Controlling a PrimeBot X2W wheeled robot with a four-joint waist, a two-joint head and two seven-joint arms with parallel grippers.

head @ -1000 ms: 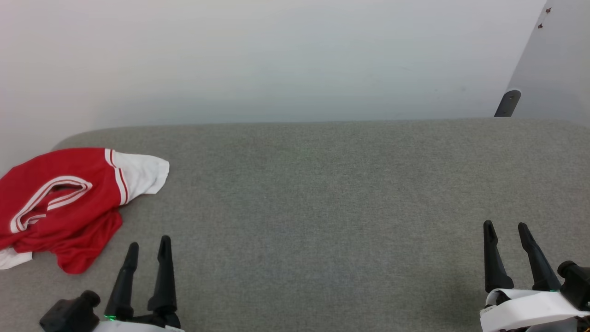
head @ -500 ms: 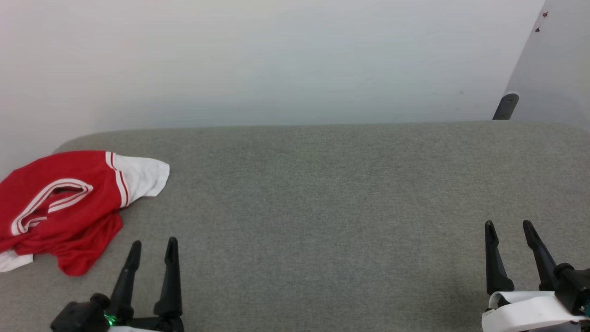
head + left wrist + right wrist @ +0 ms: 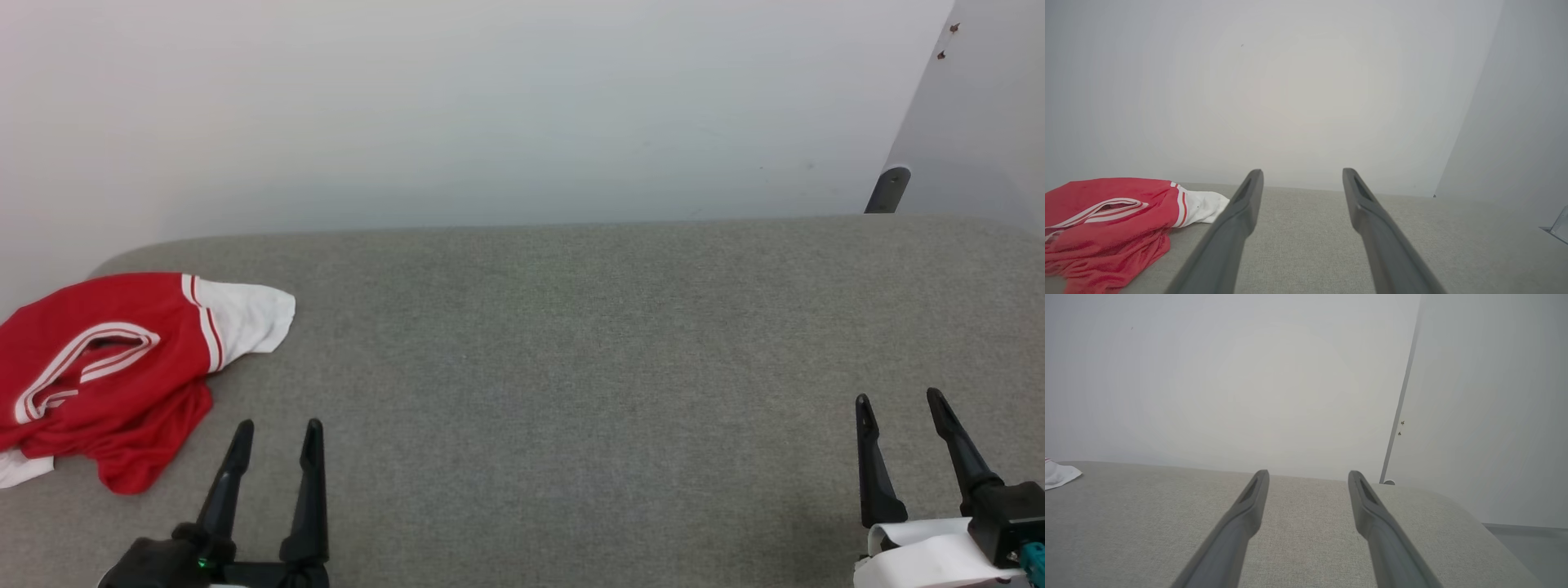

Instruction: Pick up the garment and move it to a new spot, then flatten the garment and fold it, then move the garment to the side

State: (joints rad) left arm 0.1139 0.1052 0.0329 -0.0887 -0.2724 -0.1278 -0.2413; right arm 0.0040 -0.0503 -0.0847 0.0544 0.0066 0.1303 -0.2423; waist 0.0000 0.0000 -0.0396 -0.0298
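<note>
Head view, wall [image 3: 490,106]: plain and pale, backing the counter's far edge.
Counter [image 3: 571,343]: grey, fabric-covered, with rounded corners; it runs the full width before us.
Garment [image 3: 106,384]: red jersey with a white sleeve and striped trim, crumpled in a heap at the counter's left end. The striped neck opening faces up; we cannot see any lettering. We judge its long axis to run from the white sleeve, far and inward, to the red hem, near and leftward.
Left gripper [image 3: 279,425]: jaws spread wide, holding nothing, by the counter's near edge. The garment lies to its left and a little ahead, near but not touching.
Right gripper [image 3: 898,398]: jaws likewise parted and empty, at the counter's right end, well apart from the garment.
Reach: we judge the left arm the nearer; the pickup calls for a swing leftward and forward.
</note>
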